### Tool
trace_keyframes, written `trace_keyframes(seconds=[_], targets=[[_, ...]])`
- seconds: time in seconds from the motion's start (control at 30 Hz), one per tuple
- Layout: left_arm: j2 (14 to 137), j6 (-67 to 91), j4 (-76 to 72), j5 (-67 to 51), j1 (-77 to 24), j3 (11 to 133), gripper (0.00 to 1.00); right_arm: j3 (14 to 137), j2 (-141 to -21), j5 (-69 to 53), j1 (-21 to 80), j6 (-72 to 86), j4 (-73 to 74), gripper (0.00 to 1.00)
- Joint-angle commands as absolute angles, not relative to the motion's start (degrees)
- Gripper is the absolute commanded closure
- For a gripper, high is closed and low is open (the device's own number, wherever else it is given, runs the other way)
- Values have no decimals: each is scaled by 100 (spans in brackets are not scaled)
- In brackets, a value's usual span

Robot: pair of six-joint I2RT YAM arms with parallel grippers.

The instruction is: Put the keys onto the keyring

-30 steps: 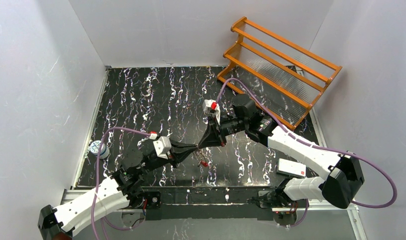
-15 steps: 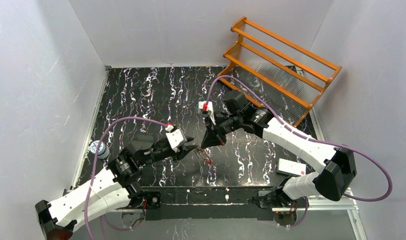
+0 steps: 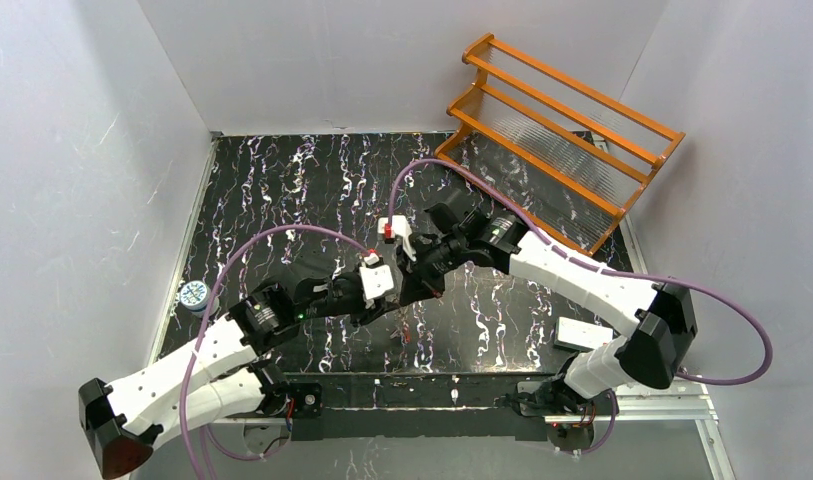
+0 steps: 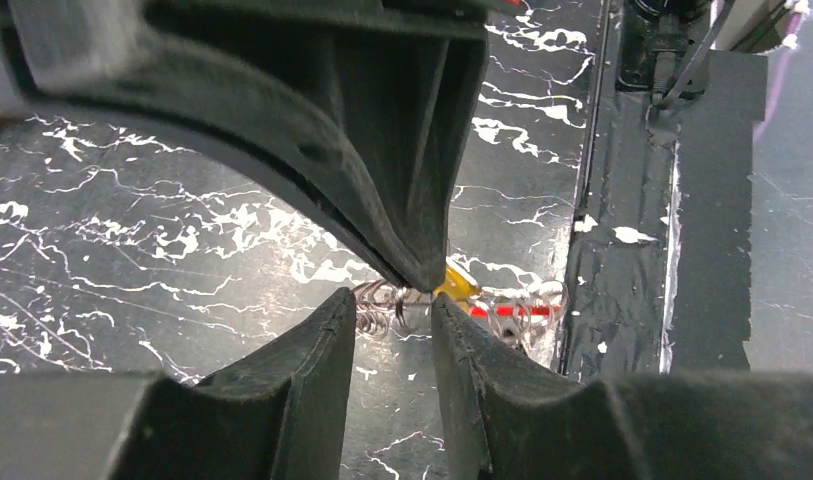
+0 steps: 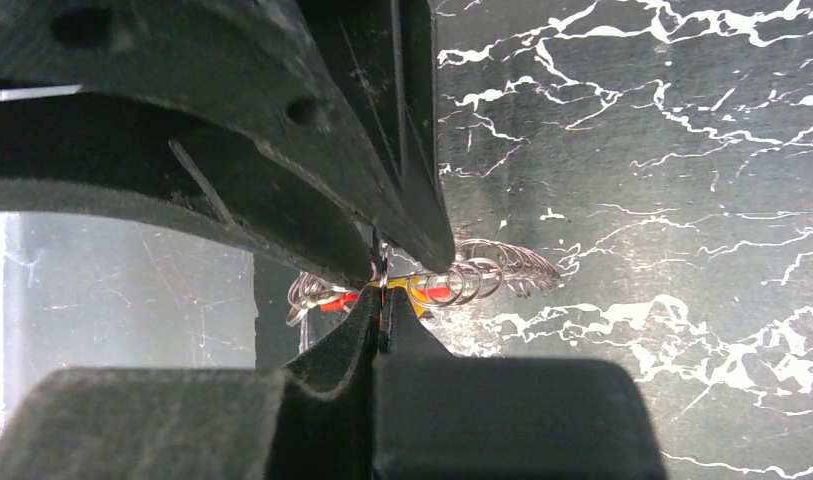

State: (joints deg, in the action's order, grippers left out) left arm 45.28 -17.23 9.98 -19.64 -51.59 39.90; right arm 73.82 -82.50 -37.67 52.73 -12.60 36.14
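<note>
Coiled silvery keyring (image 5: 502,268), 1 red section; right end effector (image 5: 382,300) clamps it, left end effector (image 4: 394,310) slightly open.

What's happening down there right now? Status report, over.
Right gripper shut on the keyring. Left gripper open, tip to tip with it. Gold key at the tips; silvery key not made out. Nothing else close by.

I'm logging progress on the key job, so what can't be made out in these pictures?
Top view: the keyring is a speck, the keys too small to see.
Left wrist view: the right tool covers all but a yellow bit, possibly the brass key.
Right wrist view: what the right tool pinches; only a thin metal sliver shows.
Both wrist views: the silvery key, lost among wire coils.
</note>
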Motion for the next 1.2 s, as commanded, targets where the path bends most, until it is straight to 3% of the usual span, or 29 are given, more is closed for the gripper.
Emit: trace_keyframes(seconds=[0.0, 0.17, 0.3, 0.43, 0.63, 0.83, 0.93, 1.03, 1.17], targets=[[4651, -1795, 1126, -2326, -5164, 4230, 69, 7693, -8304, -3655, 5427, -1380, 3696, 99], [4749, -1764, 1010, -2434, -5159, 4112, 87, 7700, -8280, -3599, 5475, -1362, 3646, 99], [4835, -1794, 1064, -2430, -5162, 4099, 88, 7692, -8258, -3544, 5484, -1371, 3657, 99], [4890, -1845, 1145, -2385, -5161, 4102, 99, 7682, -8222, -3531, 5480, -1380, 3639, 99], [4902, -1754, 1157, -2241, -5159, 4072, 100, 7558, -8154, -3425, 5482, -1265, 3430, 99], [4455, -1344, 593, -1962, -5159, 3715, 100, 7201, -7843, -3319, 5334, -807, 2841, 62], [4090, -1057, -32, -1867, -5161, 3365, 100, 6921, -7603, -3578, 5130, -469, 2390, 51], [3725, -758, -756, -1682, -5162, 2989, 100, 6650, -7385, -4034, 4931, -63, 1918, 44], [3251, -294, -1755, -1481, -5159, 2446, 100, 6434, -7268, -4357, 4841, 461, 1521, 45]])
